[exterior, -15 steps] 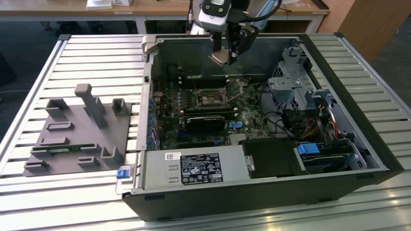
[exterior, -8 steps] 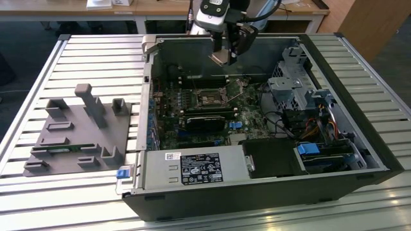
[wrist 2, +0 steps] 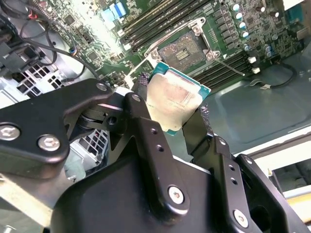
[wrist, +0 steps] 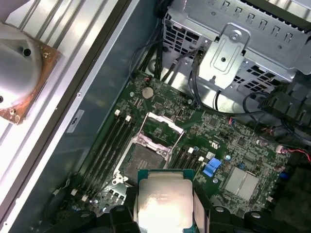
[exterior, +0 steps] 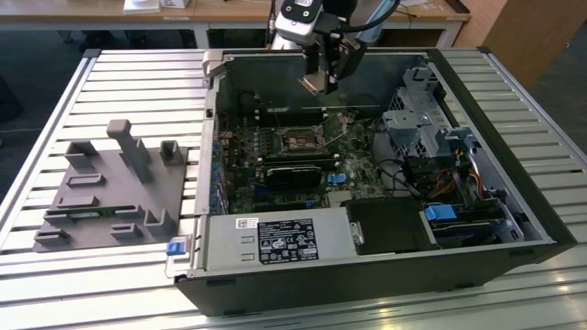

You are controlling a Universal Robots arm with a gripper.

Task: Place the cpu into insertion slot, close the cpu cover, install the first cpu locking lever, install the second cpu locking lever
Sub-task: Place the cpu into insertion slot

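The cpu, a flat square chip with a pale silver top and green rim, is clamped between my gripper's black fingers. In the exterior view my gripper hangs inside the open computer case, above and behind the insertion slot. In both wrist views the slot lies bare on the green motherboard, a little way below the chip. The cpu cover, a shiny metal frame, stands swung open at the slot's edge. A thin locking lever sticks out unlatched beside the slot.
The case's walls ring the motherboard. A metal drive cage and cables fill the exterior view's right. The labelled power supply is in front. A grey fixture tray sits on the slatted table at the left.
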